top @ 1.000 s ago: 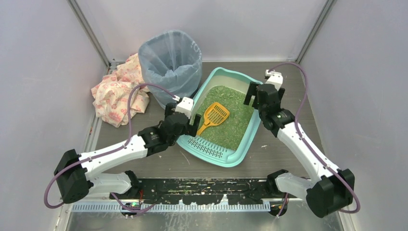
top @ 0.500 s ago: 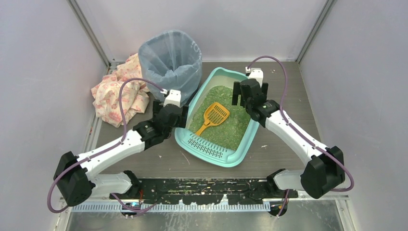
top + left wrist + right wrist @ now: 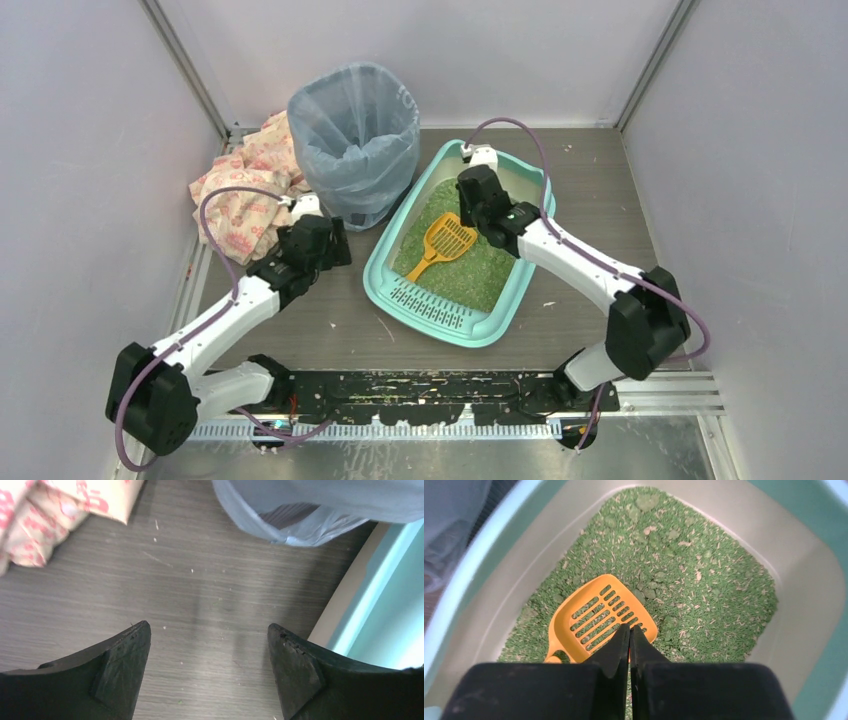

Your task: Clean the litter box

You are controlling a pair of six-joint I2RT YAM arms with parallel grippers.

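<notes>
Teal litter box [image 3: 432,307] | right gripper [image 3: 629,627] reaching in, pinched | left gripper [image 3: 207,626] spread

No text, label, brand name, number or sign can be read in any of the three views. The only printed markings are a pale one near the blue bag's rim and a repeated red pattern on the cream cloth [image 3: 243,195] lying on the surface. From the top external camera it is too small to resolve into characters. In the left wrist view it shows only as blurred red shapes, and I cannot tell whether these are letters or ornament.
</notes>
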